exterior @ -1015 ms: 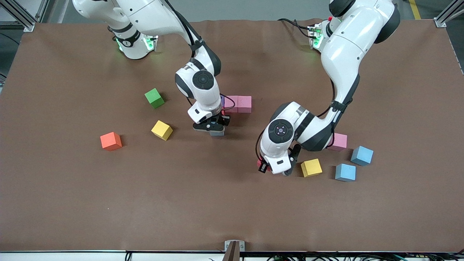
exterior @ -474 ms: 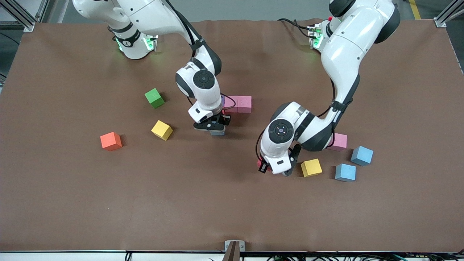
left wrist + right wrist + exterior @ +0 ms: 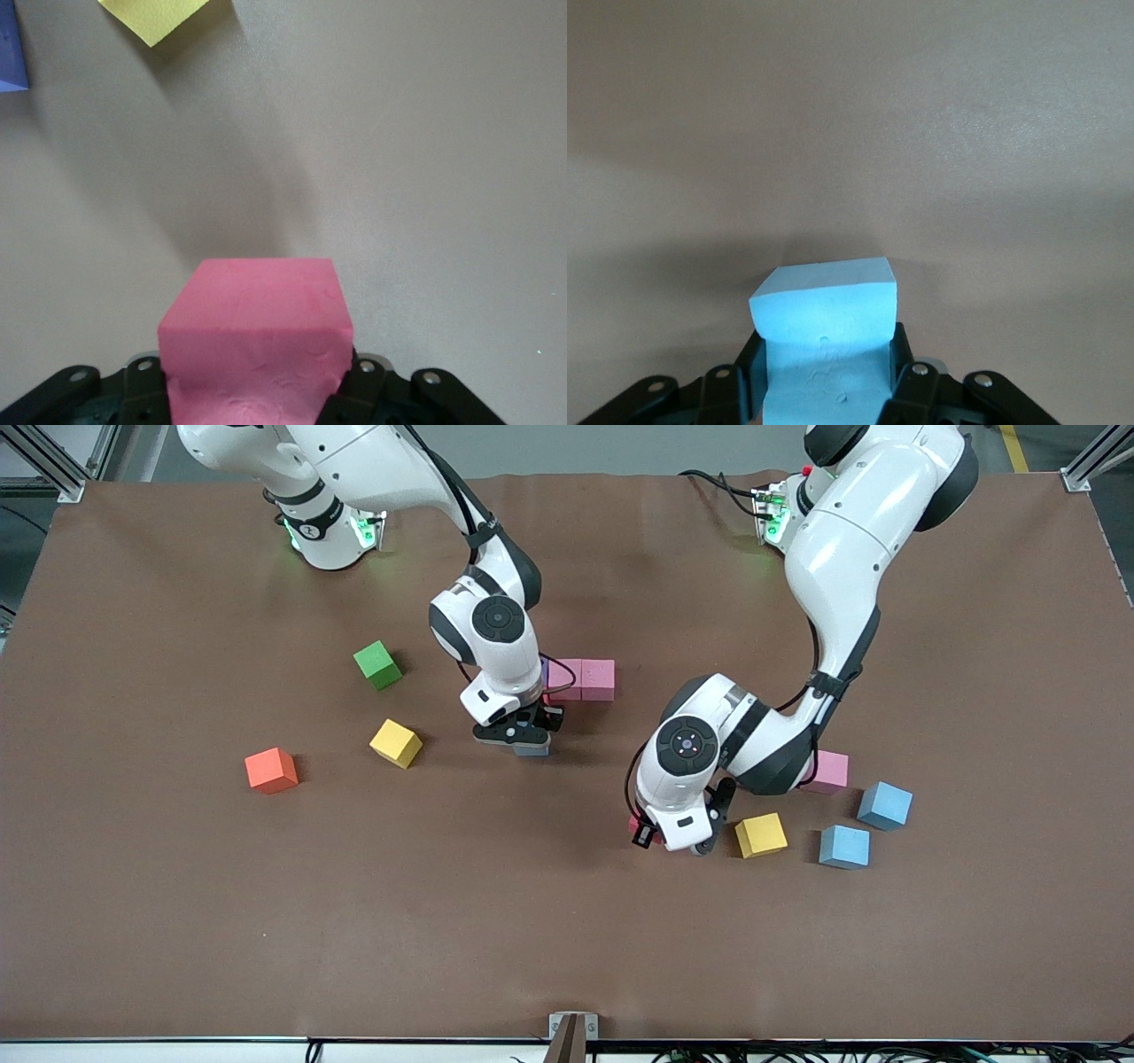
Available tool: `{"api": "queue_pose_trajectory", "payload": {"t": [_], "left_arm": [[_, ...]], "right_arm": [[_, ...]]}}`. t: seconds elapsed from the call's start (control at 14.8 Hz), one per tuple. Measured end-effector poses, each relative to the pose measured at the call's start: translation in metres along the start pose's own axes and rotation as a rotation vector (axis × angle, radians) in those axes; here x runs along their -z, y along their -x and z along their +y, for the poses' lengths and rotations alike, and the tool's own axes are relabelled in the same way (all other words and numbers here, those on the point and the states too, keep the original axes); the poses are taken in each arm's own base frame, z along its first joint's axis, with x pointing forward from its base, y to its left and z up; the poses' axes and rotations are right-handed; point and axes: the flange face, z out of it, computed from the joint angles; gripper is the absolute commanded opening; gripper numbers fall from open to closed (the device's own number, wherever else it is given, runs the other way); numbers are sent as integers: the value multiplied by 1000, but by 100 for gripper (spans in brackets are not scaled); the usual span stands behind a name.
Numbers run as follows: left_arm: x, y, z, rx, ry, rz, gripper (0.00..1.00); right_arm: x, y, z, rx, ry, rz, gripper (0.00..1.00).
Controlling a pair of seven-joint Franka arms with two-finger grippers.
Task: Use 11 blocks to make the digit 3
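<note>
Presently, a blue block (image 3: 824, 341) is clamped in the closed right gripper (image 3: 530, 746), low over the surface (image 3: 177, 921), just beside the pink blocks (image 3: 585, 679) of the started digit 3 row. A pink block (image 3: 257, 345) is clamped in the closed left gripper (image 3: 675, 841), with a yellow block (image 3: 760, 835) just beside it and two more blue blocks (image 3: 864, 828) a little further out. Both holds are judged shallow on soft foam; a block could twist or slip on release and land askew. A pink row block could be nudged by the right gripper during placement. The yellow neighbour could be clipped by the left gripper.
</note>
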Motion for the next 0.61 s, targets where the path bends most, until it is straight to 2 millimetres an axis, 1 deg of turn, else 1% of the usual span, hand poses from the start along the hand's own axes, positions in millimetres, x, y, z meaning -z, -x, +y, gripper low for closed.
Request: {"api": "queue_pose_trajectory", "payload": {"t": [0.34,0.61], "left_arm": [[0,0,0,0,0,0,44],[0,-1,0,1,0,0,44]], "right_arm": [[5,-4,-3,-3,-9,9,100],[5,-5,-2,-4,-8,10,100]]}}
